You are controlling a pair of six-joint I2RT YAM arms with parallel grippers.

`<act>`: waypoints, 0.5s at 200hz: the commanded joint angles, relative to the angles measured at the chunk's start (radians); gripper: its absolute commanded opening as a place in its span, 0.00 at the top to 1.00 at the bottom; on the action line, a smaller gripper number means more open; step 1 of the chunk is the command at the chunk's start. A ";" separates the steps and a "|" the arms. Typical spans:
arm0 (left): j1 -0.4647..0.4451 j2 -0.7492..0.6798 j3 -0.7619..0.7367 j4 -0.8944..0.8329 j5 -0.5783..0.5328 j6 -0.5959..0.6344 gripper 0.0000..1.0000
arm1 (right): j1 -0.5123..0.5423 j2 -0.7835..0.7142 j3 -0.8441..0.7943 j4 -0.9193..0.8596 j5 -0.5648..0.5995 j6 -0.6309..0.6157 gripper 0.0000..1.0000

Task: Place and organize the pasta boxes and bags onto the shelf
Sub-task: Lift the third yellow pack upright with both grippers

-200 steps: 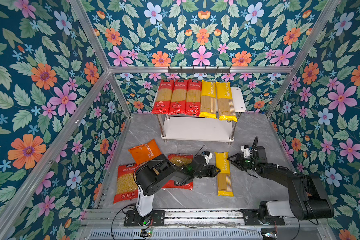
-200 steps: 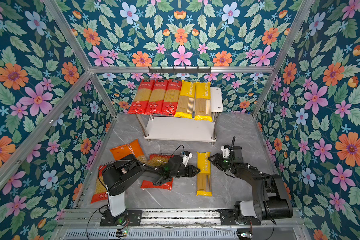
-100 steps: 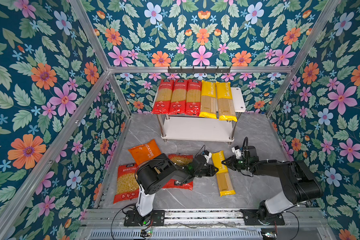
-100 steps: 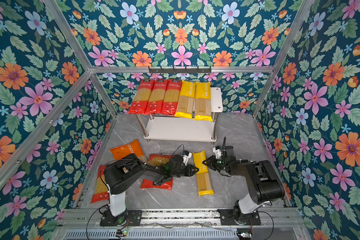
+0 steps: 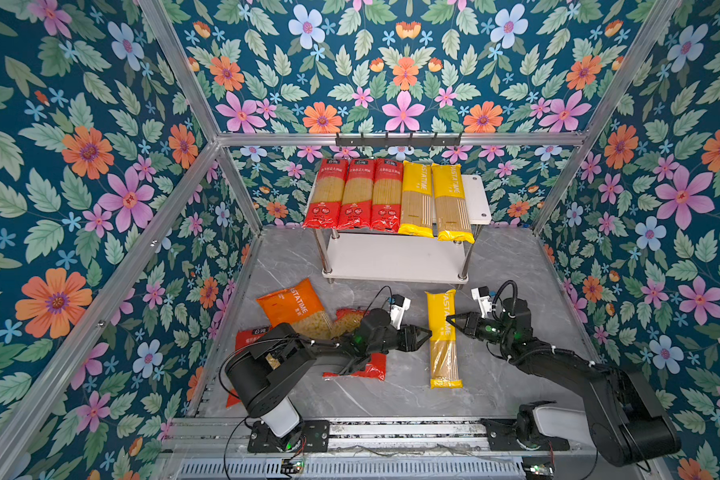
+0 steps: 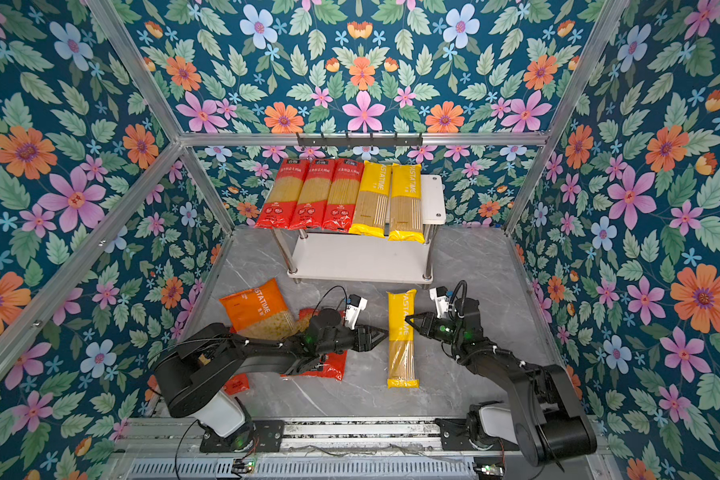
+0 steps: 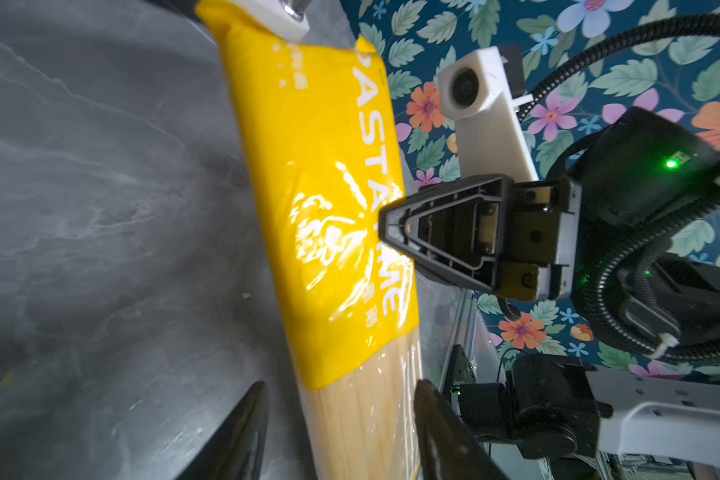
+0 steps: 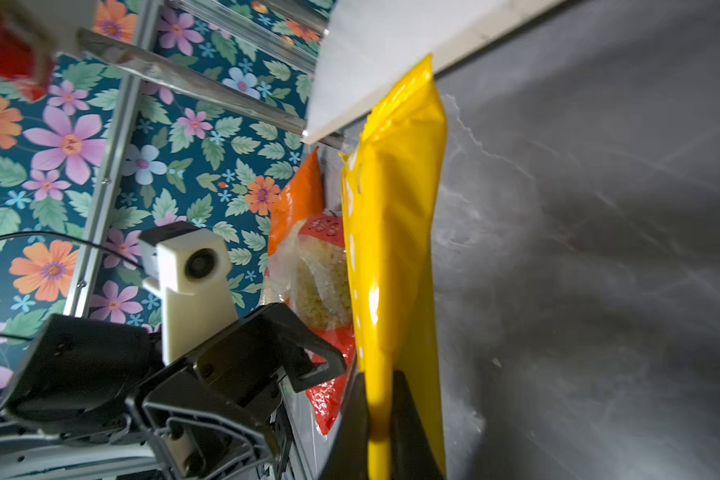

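Before the shelf point(image 5: 395, 257), the right gripper point(image 5: 451, 319) jaws pinch the yellow spaghetti pack point(image 5: 444, 361), the left gripper point(image 5: 427, 332) jaws spread around it; next, likely, a level lift onto the shelf's free end.

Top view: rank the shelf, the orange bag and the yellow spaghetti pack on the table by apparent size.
1. shelf, clearly largest.
2-3. orange bag and yellow spaghetti pack look alike: pack longer, bag wider, so no ranking.
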 commanded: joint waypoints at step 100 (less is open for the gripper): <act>-0.032 -0.058 0.033 0.351 0.174 0.028 0.28 | 0.040 -0.320 0.136 0.262 -0.122 0.170 1.00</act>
